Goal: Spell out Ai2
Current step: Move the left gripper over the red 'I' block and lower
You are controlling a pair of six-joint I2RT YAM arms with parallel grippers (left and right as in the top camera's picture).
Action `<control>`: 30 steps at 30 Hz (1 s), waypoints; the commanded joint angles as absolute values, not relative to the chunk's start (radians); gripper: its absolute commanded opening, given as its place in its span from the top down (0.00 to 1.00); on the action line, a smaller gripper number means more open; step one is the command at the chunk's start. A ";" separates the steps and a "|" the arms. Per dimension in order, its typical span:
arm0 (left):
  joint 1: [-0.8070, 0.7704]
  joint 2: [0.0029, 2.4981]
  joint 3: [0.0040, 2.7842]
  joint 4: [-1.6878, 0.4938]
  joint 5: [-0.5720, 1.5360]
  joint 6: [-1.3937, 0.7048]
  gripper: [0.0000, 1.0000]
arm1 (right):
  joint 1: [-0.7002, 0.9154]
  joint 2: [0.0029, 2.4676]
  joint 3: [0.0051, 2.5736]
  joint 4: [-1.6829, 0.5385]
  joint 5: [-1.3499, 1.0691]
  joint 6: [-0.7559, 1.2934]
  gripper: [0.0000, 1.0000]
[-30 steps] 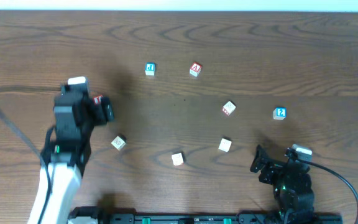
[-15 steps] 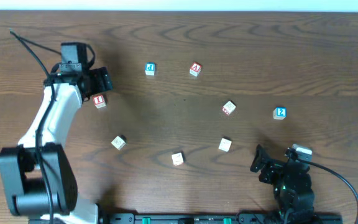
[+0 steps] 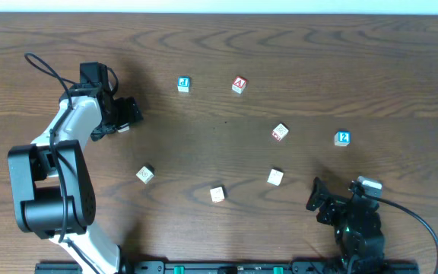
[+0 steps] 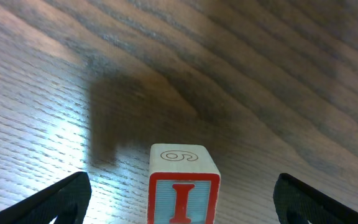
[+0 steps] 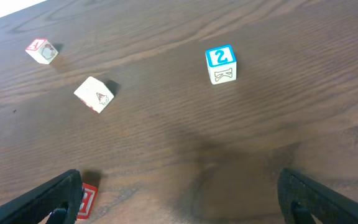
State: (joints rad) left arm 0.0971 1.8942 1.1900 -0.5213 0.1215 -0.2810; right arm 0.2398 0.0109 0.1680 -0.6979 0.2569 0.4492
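The white cube with the red A (image 3: pixel 239 84) sat near the far side of the table (image 3: pixel 226 221), turned a little. The blue cube with the white 2 (image 3: pixel 343 138) sat well apart from it, to the right and closer. The red-and-white I cube (image 4: pixel 183 194) stood upright far to the left, between the wide-apart fingers of the left gripper (image 4: pixel 188 202), touching neither.

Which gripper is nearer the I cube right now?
Left. The left gripper is open with the I cube between its fingers; the right gripper is far across the table.
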 commanded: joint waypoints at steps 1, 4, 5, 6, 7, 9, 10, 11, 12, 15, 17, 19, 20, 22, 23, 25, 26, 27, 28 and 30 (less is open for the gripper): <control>0.097 1.909 1.207 -0.518 0.131 -0.296 0.05 | 0.234 0.006 0.166 -0.699 0.257 0.467 0.01; 0.097 1.909 1.207 -0.493 0.132 -0.296 0.05 | 0.234 0.006 0.166 -0.699 0.257 0.467 0.01; 0.097 1.909 1.207 -0.490 0.132 -0.296 0.05 | 0.234 0.006 0.166 -0.699 0.257 0.467 0.01; 0.097 1.909 1.207 -0.489 0.132 -0.296 0.05 | 0.234 0.006 0.166 -0.699 0.257 0.467 0.01; 0.097 1.909 1.207 -0.492 0.131 -0.296 0.05 | 0.234 0.006 0.166 -0.699 0.257 0.467 0.01; 0.097 1.909 1.207 -0.492 0.128 -0.295 0.05 | 0.234 0.006 0.166 -0.699 0.257 0.467 0.01; 0.097 1.909 1.207 -0.486 0.128 -0.295 0.05 | 0.234 0.006 0.166 -0.699 0.257 0.467 0.01; 0.097 1.909 1.207 -0.478 0.128 -0.295 0.05 | 0.234 0.006 0.166 -0.699 0.257 0.467 0.01; 0.097 1.909 1.207 -0.474 0.128 -0.296 0.05 | 0.234 0.006 0.166 -0.699 0.257 0.467 0.01; 0.096 1.909 1.207 -0.468 0.132 -0.295 0.05 | 0.234 0.006 0.166 -0.699 0.257 0.467 0.01; 0.096 1.909 1.207 -0.464 0.131 -0.292 0.05 | 0.234 0.006 0.166 -0.699 0.257 0.467 0.01; 0.096 1.909 1.207 -0.457 0.128 -0.292 0.14 | 0.234 0.006 0.166 -0.699 0.257 0.467 0.01; 0.096 1.909 1.207 -0.455 0.128 -0.292 0.14 | 0.234 0.006 0.166 -0.699 0.257 0.467 0.01; 0.095 1.909 1.207 -0.456 0.124 -0.292 0.15 | 0.234 0.006 0.166 -0.699 0.257 0.467 0.01; 0.095 1.909 1.207 -0.456 0.124 -0.292 0.19 | 0.234 0.006 0.166 -0.699 0.257 0.467 0.01; 0.095 1.909 1.207 -0.458 0.123 -0.292 0.20 | 0.234 0.006 0.166 -0.699 0.257 0.467 0.01; 0.095 1.909 1.207 -0.458 0.123 -0.292 0.21 | 0.234 0.006 0.166 -0.699 0.257 0.467 0.01; 0.095 1.909 1.207 -0.459 0.124 -0.291 0.23 | 0.234 0.006 0.166 -0.699 0.257 0.467 0.01; 0.095 1.909 1.207 -0.461 0.124 -0.290 0.24 | 0.234 0.006 0.166 -0.699 0.257 0.467 0.01; 0.094 1.909 1.207 -0.470 0.124 -0.277 0.24 | 0.234 0.006 0.166 -0.699 0.257 0.467 0.01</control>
